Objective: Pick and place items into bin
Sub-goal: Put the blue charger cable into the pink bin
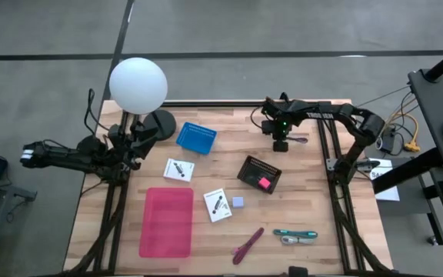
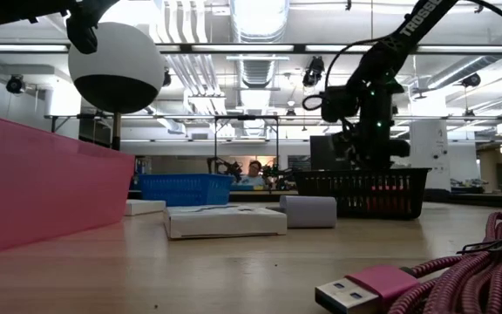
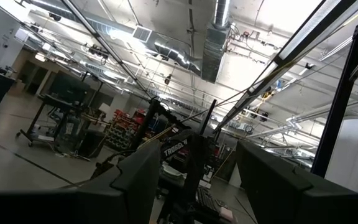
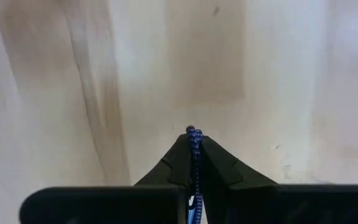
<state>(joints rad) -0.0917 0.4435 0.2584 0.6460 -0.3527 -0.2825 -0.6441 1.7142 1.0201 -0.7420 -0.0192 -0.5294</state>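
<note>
My right gripper point(image 1: 281, 144) hangs over the far middle of the table, pointing down, shut on a blue braided cord point(image 4: 193, 133). A black basket point(image 1: 258, 174) holding a pink cube point(image 1: 264, 182) stands just nearer than it. Flat on the wood lie two white boxes point(image 1: 178, 169) point(image 1: 218, 205), a pale-blue cube point(image 1: 238, 202), a magenta braided USB cable point(image 1: 248, 245) and a teal-handled tool point(image 1: 294, 234). The pink bin point(image 1: 167, 221) sits near left. My left gripper point(image 3: 197, 186) waits open at the table's left edge, aimed into the room. My right gripper pinches the blue braided cord between its two shut fingers point(image 4: 219, 165), coming from above and pointing down. A short loop or end of the cord point(image 4: 193, 132) pokes out past the fingertips, and the rest runs back between the fingers. How the cord hangs does not show.
A blue basket point(image 1: 196, 138) stands at the far middle-left. A white globe lamp point(image 1: 138, 83) on a dark base rises at the far left corner, close to my left arm. Bare wood shows under my right gripper point(image 4: 166, 68) and between the boxes and baskets.
</note>
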